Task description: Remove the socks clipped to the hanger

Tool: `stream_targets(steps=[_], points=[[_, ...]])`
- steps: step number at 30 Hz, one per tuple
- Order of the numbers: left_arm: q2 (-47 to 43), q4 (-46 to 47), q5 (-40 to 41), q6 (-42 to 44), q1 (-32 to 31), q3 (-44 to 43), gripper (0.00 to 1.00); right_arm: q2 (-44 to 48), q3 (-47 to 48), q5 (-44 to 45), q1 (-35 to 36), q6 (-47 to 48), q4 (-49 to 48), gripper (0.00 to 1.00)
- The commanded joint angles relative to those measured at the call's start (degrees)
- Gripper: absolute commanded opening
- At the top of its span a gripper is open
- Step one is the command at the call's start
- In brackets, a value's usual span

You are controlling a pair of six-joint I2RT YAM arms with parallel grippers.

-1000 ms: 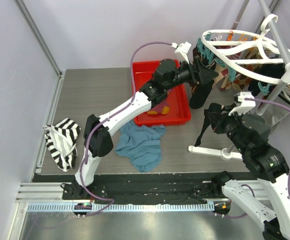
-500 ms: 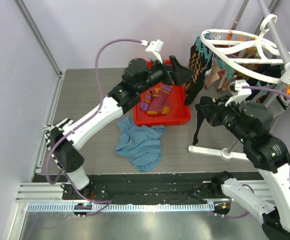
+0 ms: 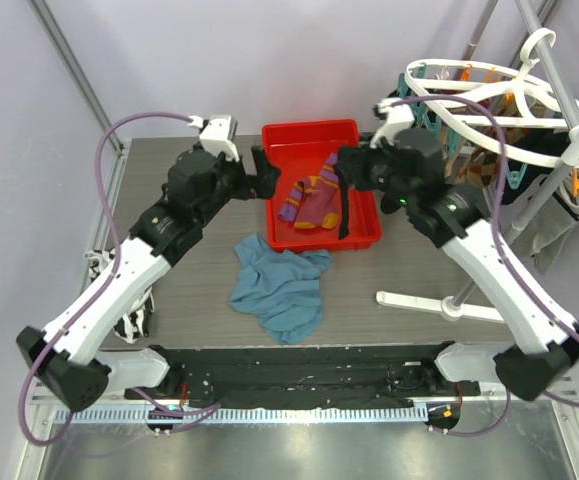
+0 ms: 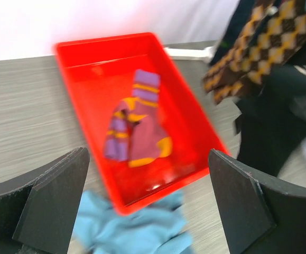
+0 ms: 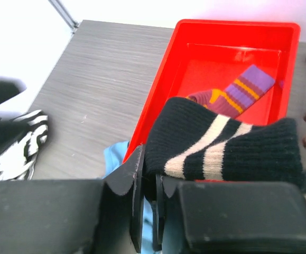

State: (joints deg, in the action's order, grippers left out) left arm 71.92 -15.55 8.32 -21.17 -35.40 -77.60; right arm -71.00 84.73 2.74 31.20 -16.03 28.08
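1. Fingers (image 5: 137,201) of the right gripper (image 5: 148,174) clamp tight on a black sock (image 5: 221,145) with pale stripes, which dangles over the right side of the red tray (image 5: 158,79)
2. Fingers (image 4: 57,196) of the left gripper (image 4: 147,180) stand wide apart with nothing between them, hovering at the tray's left rim above the grey table (image 3: 169,160)
3. Inside the tray, a purple and orange striped sock (image 3: 314,200) lies flat on the red floor
4. Just in front of the tray, a blue cloth (image 3: 281,290) sits crumpled on the table, while a black-and-white striped cloth (image 3: 134,325) lies near the left edge, partly hidden by the left arm
5. At the far right, the white oval hanger (image 3: 489,110) rises on its stand, teal clips (image 3: 439,95) along its rim
6. Beneath the frame hang dark socks (image 3: 484,165), and the left wrist view shows a brown and yellow argyle sock (image 4: 258,42) beside them
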Motion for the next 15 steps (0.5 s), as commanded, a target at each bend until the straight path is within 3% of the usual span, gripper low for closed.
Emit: stream_targets(steps=[1, 8, 12, 13, 15], points=[[-7.83, -1.85, 6.09, 7.54, -0.11, 3.85, 1.00, -7.73, 7.28, 11.84, 4.39, 3.20, -5.84, 0.16], [-16.89, 2.89, 9.00, 8.51, -0.20, 15.18, 1.00, -21.88, 15.10, 21.95, 4.39, 5.84, -6.72, 0.21], [-19.01, 2.98, 8.91, 7.90, -0.20, 17.31, 1.00, -29.18, 20.29, 24.85, 4.31, 5.31, -3.56, 0.47], [-19.45, 2.98, 8.74, 7.64, -0.20, 17.92, 1.00, -31.28, 21.61, 26.68, 4.39, 4.53, -0.51, 0.58], [-19.63, 3.07, 8.12, 7.55, -0.20, 18.10, 1.00, -32.97, 24.95, 28.63, 4.39, 3.29, 2.58, 0.63]])
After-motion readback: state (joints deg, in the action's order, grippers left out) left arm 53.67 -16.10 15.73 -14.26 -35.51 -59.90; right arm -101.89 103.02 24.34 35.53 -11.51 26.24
